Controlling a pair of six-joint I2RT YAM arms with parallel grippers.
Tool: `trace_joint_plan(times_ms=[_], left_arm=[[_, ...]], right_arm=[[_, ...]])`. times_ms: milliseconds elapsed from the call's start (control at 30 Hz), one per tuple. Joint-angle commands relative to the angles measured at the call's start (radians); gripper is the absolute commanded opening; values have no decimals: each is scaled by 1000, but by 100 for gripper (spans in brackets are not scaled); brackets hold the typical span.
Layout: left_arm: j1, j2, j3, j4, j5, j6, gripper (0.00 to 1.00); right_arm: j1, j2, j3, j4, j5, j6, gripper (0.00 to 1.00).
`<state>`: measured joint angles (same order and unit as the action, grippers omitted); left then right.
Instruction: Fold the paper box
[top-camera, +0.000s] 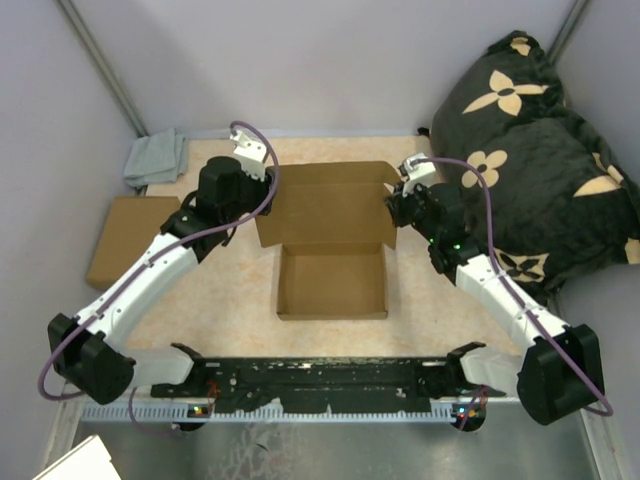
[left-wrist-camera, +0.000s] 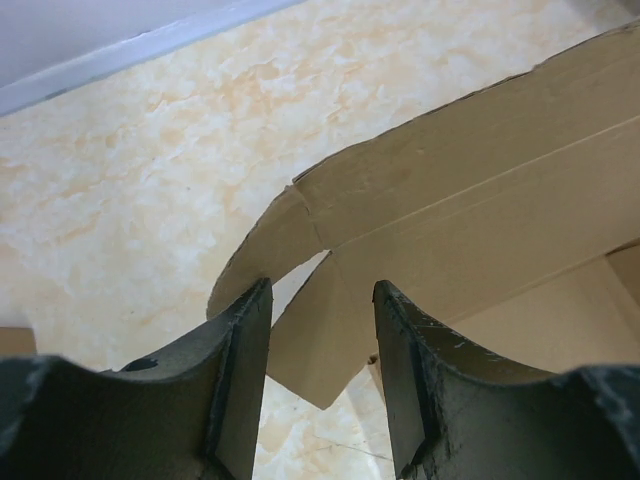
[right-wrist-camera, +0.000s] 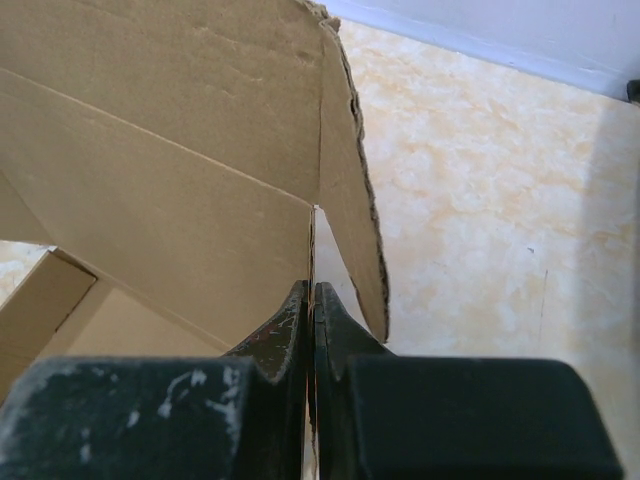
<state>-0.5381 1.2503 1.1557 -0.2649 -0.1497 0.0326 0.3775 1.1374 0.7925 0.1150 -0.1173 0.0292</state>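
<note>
At the near edge of the desk, a black rail carrying both arm bases runs across. Just beyond it, mid-desk, sits the paper box. Its base is already formed: four walls stand up around a shallow open tray. Behind the tray the lid is not yet closed. It leans back, open, with its side ears only partly turned. I judge the work past halfway. What is left is to turn in the ears, swing the lid forward and tuck it into the tray.

The left claw is spread and grips nothing. In its wrist view the fingers stand either side of the lower corner of the lid's left ear. The right claw is pressed together at the crease where the right ear meets the lid, and it appears to nip the card's edge there. That ear stands turned up.

Farther out, a flat brown cardboard piece lies at the left, with a grey cloth beyond it towards the far-left corner. A dark flowered cushion bulks along the right, close behind the right arm, where it could crowd the elbow. Only the claws themselves stand in the way of the lid closing.
</note>
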Motion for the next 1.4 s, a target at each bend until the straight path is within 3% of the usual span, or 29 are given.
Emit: trace_joint_plan(times_ms=[0,500,600,700,800,900,1100,1367], left_arm=[[-2,30,47,-53,-50,35,52],[0,87,41,-48,-87,52,48],[-2,98,52,-66,-76,41,40],[0,91,56,-71,-55,30,22],[0,80,69,-76,-22,17,8],[-1,71,95,-88,17,4,0],[-2,57,114,-77,96,-7,0],[-2,4,48,-1,150,14,0]], right_arm=[[9,-43,5,69,-11,-13,0],[9,-46,2,66,-27,-26,0],[9,-43,5,63,-30,-23,0],[9,-29,27,38,-34,-12,0],[9,7,81,-40,-41,10,3],[9,59,172,-169,-49,42,10],[9,161,375,-417,-91,86,23],[9,242,528,-600,-70,66,26]])
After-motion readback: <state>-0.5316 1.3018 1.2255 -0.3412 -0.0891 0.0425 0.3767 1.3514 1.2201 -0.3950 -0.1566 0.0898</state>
